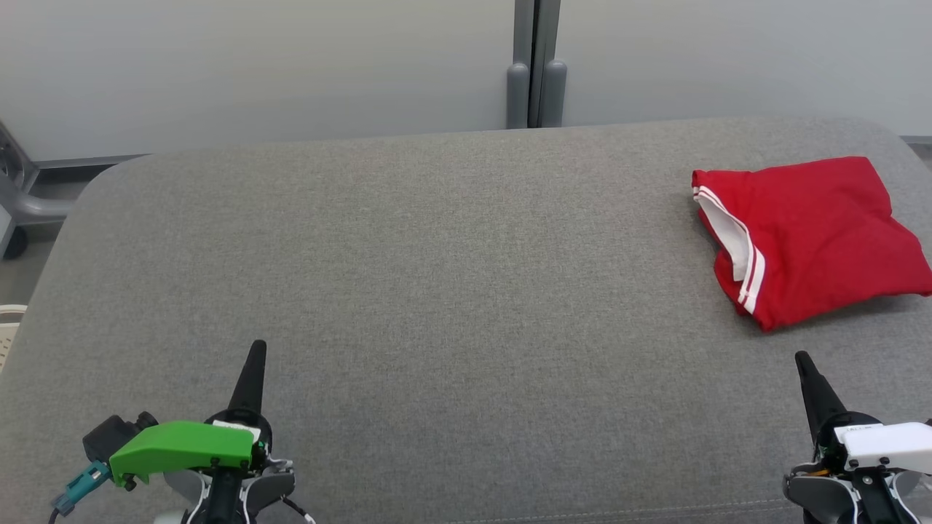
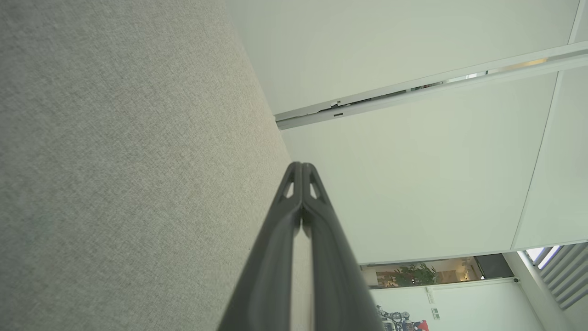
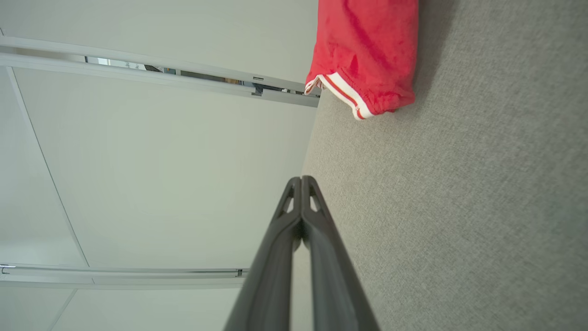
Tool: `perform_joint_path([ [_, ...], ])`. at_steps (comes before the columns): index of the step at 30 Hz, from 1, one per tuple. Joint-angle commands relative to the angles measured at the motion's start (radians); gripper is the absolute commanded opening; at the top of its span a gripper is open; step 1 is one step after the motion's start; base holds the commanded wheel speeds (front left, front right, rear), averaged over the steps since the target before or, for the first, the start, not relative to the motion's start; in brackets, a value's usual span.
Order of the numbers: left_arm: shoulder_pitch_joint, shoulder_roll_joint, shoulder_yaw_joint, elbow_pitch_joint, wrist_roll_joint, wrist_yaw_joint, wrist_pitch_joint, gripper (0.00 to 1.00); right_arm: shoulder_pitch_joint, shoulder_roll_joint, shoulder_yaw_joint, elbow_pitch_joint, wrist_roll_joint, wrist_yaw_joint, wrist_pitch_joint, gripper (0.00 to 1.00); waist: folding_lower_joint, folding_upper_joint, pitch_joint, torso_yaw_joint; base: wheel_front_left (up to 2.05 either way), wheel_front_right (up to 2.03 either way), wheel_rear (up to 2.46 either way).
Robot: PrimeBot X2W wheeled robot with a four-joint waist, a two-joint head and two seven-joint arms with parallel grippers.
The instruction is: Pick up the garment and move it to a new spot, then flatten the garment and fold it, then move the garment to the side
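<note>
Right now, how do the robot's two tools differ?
The left tool carries a green cover; the right tool carries a white cover. The right tool sits near the red garment; the left tool is far from it. Both are shut, empty and over the grey table.

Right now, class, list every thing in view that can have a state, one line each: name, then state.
red garment: folded into a loose bundle, lying at the far right of the surface, nothing gripping it.
left end effector: shut, holding nothing, well apart from the garment.
right end effector: shut, holding nothing, just short of the garment.
grey padded surface: bearing the garment on its right side.
</note>
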Motion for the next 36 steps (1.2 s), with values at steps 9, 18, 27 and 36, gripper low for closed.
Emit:
perform_joint_path([
  [9, -0.039, -0.016, 0.018, 0.005, -0.065, -0.025, 0.02, 0.0, 0.005, -0.006, -0.02, -0.021, 0.078, 0.0, 0.015, 0.0, 0.0, -0.0001, 0.005, -0.006, 0.0, 0.0, 0.0],
  [18, -0.052, -0.03, 0.029, 0.014, -0.109, -0.037, 0.033, 0.0, 0.008, -0.007, -0.035, -0.028, 0.137, 0.0, 0.024, 0.0, 0.0, -0.0001, 0.01, -0.011, 0.0, 0.0, 0.0],
  [27, -0.066, -0.041, 0.039, 0.023, -0.164, -0.051, 0.048, 0.0, 0.011, -0.007, -0.05, -0.037, 0.199, 0.0, 0.033, 0.0, 0.0, -0.0001, 0.016, -0.017, 0.0, 0.0, 0.0],
  [36, -0.073, -0.049, 0.047, 0.027, -0.191, -0.059, 0.057, 0.0, 0.014, -0.007, -0.058, -0.041, 0.235, 0.0, 0.039, 0.0, 0.0, -0.0001, 0.02, -0.021, 0.0, 0.0, 0.0],
])
